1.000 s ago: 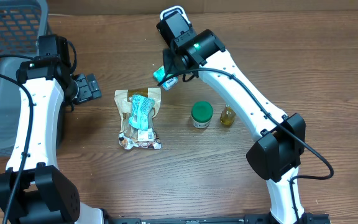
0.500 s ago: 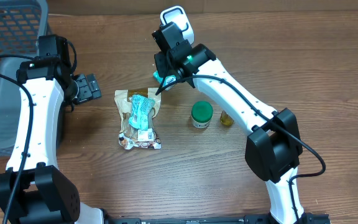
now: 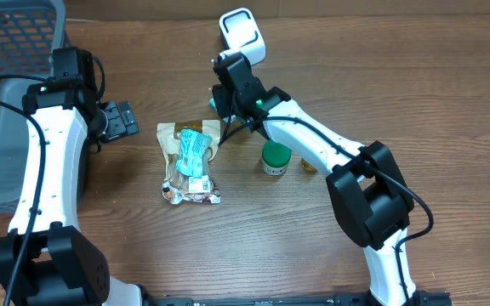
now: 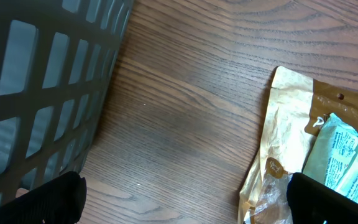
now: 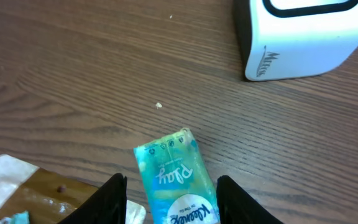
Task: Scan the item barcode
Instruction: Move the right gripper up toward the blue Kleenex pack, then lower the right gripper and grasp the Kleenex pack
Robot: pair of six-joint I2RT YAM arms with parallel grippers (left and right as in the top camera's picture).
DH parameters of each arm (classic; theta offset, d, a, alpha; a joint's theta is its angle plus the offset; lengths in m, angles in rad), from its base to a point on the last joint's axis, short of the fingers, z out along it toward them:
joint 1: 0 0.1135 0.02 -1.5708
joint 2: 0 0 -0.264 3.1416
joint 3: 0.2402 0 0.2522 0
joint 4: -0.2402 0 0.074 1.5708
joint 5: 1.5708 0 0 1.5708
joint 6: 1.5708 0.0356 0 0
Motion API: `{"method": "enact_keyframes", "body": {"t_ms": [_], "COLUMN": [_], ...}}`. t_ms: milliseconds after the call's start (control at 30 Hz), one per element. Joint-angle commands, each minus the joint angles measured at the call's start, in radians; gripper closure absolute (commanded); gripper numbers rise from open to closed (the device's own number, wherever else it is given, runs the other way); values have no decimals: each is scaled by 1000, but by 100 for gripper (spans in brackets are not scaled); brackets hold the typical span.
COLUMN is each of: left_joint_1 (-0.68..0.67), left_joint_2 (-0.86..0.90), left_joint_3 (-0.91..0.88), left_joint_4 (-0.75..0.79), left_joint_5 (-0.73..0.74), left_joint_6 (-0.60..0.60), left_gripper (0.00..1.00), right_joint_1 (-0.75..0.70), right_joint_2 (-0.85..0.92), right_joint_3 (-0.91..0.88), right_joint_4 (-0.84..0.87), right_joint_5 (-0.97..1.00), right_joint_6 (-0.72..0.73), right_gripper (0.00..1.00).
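A teal tissue pack (image 5: 173,180) lies on the wood between the fingers of my right gripper (image 5: 174,202). The jaws stand open, wider than the pack, with a gap showing on its left side. From overhead the pack (image 3: 216,104) shows as a teal sliver under the right gripper (image 3: 224,109), just past the top edge of a snack bag (image 3: 190,166). The white barcode scanner (image 5: 300,34) stands on the table beyond the pack, and overhead the scanner (image 3: 243,34) is at the back. My left gripper (image 3: 124,119) is open over bare wood, left of the bag.
A grey basket (image 3: 15,85) fills the far left; its wall (image 4: 42,81) is close to my left gripper (image 4: 188,202). A second teal pack (image 3: 194,151) lies on the snack bag (image 4: 303,143). A green-lidded jar (image 3: 276,157) and a small yellow bottle (image 3: 311,163) stand right of the bag.
My right arm has swung left and come down toward the teal pack. Its jaws have widened and the pack still rests on the table. The left arm is still.
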Motion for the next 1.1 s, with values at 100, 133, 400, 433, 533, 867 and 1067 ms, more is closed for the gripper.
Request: {"method": "enact_keyframes", "body": {"t_ms": [100, 133, 400, 433, 533, 867, 1067], "left_joint_1": [2, 2, 2, 2, 2, 2, 2], "left_joint_2": [-16, -16, -16, -16, -16, -16, -16], "left_joint_3": [21, 21, 21, 21, 21, 21, 21], "left_joint_4": [0, 0, 0, 0, 0, 0, 0], "left_joint_5": [-13, -13, -13, -13, -13, -13, -13], "left_joint_6": [14, 14, 14, 14, 14, 14, 14], "left_gripper": [0, 1, 0, 0, 1, 0, 0], "right_joint_1": [16, 19, 35, 36, 37, 38, 37], "right_joint_2": [34, 41, 106, 108, 127, 138, 138], "right_joint_3": [-8, -8, -10, -10, -10, -11, -11], "right_joint_4": [48, 53, 69, 68, 57, 24, -39], "right_joint_5": [-20, -22, -22, -22, -21, -21, -21], "right_joint_6": [-106, -106, -106, -106, -107, -148, -148], "right_gripper": [56, 56, 56, 56, 56, 56, 58]}}
